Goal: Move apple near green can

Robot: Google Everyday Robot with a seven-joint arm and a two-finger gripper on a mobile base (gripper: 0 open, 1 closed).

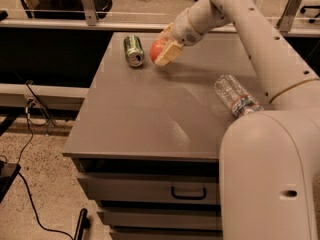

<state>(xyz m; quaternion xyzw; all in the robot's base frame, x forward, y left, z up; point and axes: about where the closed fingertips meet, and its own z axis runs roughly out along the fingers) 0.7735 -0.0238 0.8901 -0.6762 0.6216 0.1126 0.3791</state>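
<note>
So the pincer (164,51) sits in the upper middle of the frame, over the far part of the bench (140,114), and it's opening around the apple (156,49). One pale tan finger (169,53) covers the right-hand face of the fruit, so only the orange-red left side peeks out. Can't tell if the apple is resting on the surface or hanging just above it; there's a soft shadow on the grey top right under and to the right of it.

The green can (133,50) is just to the left of the apple, lying on its side with the silver end facing down-frame toward the camera. The two are close, with a narrow strip of bench showing between them, not touching.

The white arm (250,24) comes in from the upper right, bends near the top edge and runs down the right side into the big white robot body (270,184) that fills the lower right corner.

A clear water bottle (236,97) lies on its side at the right of the bench, well apart from the apple and can, partly tucked against the arm.

Below the front edge of the bench there's a drawer (125,189) with a dark handle (188,193). On the speckled floor at lower left a black cable (30,204) snakes around.
</note>
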